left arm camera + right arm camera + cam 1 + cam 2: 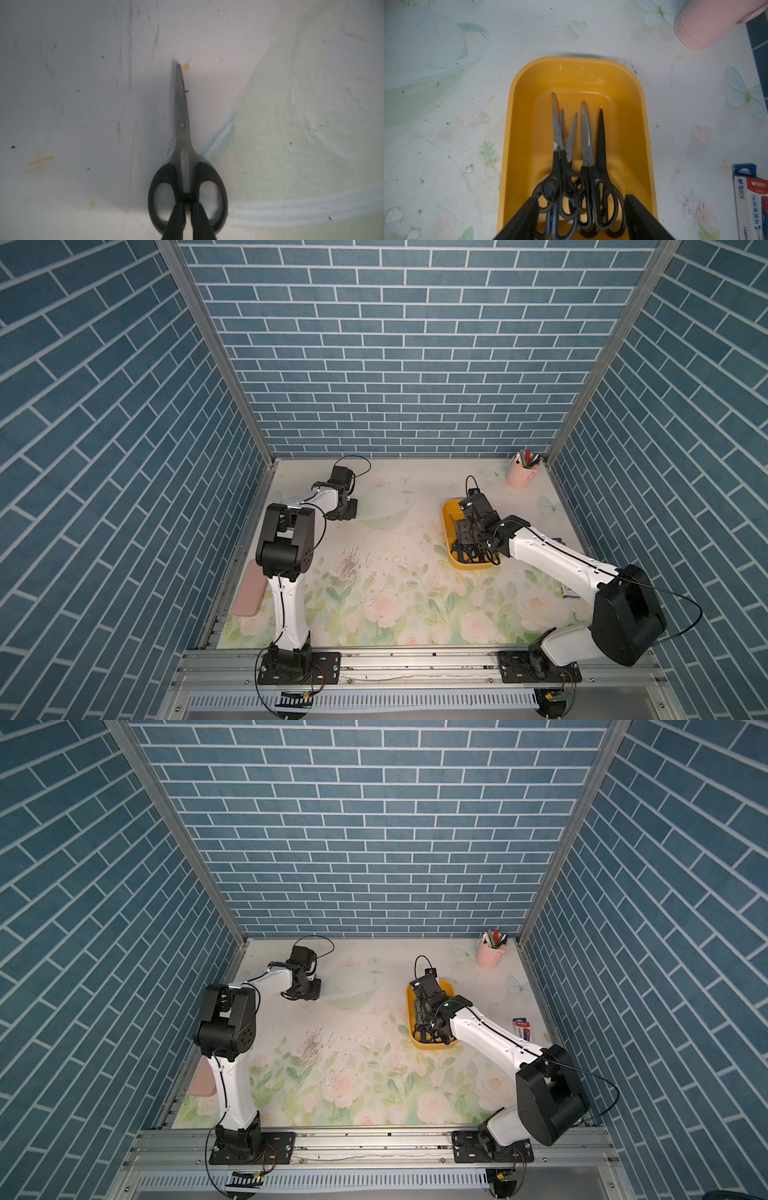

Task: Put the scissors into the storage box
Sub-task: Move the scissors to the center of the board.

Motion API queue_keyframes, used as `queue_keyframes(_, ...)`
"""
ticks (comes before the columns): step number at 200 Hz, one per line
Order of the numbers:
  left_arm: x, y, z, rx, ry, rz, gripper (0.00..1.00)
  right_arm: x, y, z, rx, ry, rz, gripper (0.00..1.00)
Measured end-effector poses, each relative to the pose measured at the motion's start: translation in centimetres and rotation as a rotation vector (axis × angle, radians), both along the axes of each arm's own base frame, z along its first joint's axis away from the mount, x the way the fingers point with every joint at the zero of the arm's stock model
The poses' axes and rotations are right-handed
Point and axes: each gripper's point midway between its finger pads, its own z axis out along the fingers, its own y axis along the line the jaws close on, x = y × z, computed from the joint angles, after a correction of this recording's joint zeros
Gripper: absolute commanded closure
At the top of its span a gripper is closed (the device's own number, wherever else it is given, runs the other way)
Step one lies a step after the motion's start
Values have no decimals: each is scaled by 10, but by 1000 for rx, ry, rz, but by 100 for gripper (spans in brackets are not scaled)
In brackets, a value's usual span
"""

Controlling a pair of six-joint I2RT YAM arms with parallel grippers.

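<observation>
The step in hand is the pickup of what looks like the one pair left outside. The left gripper [188, 204] is clamped on the loose pair of scissors [181, 124] where the two black handle loops meet, blades closed and pointing away from the wrist, well apart from the storage box [577, 60] on its left-arm side (whether the pair has cleared the mat [83, 104] I cannot tell). The stored scissors [584, 135] lie side by side inside the storage box, and the right gripper [581, 198] hangs over their handles with fingers spread wide, gripping nothing. Next, I judge, comes a lift and carry across to the storage box, with the right arm staying where it is.
</observation>
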Motion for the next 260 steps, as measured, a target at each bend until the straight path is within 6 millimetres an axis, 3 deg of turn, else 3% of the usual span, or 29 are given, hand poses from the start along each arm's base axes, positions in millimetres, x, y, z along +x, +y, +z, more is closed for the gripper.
queue_keyframes(11, -1, 0, 0, -1, -6, 0, 83, 0, 0, 0, 0, 0, 0, 31)
queue_keyframes(26, -4, 1, -3, -2, -10, -2, 66, 0, 0, 0, 0, 0, 0, 31)
queue_keyframes(32, -7, 2, -7, 1, -1, -1, 65, 0, 0, 0, 0, 1, 0, 31)
queue_keyframes(109, -11, 0, -7, -26, -18, 20, 69, 0, 0, -2, -4, 5, 0, 30)
queue_keyframes(135, -29, -9, -8, -44, -10, 5, 69, 0, -1, -2, -8, 3, -2, 31)
queue_keyframes(162, -70, -34, -9, -61, 18, -47, 69, 1, -2, -2, -17, 0, 0, 30)
queue_keyframes(188, -121, -76, -10, -98, 48, -114, 69, 2, -3, -1, -30, -5, 3, 30)
queue_keyframes(226, -221, -140, -8, -216, 133, -196, 65, 2, -5, -1, -44, -11, 1, 30)
queue_keyframes(260, -304, -157, -7, -244, 280, -214, 64, 3, -7, 1, -56, -18, 0, 30)
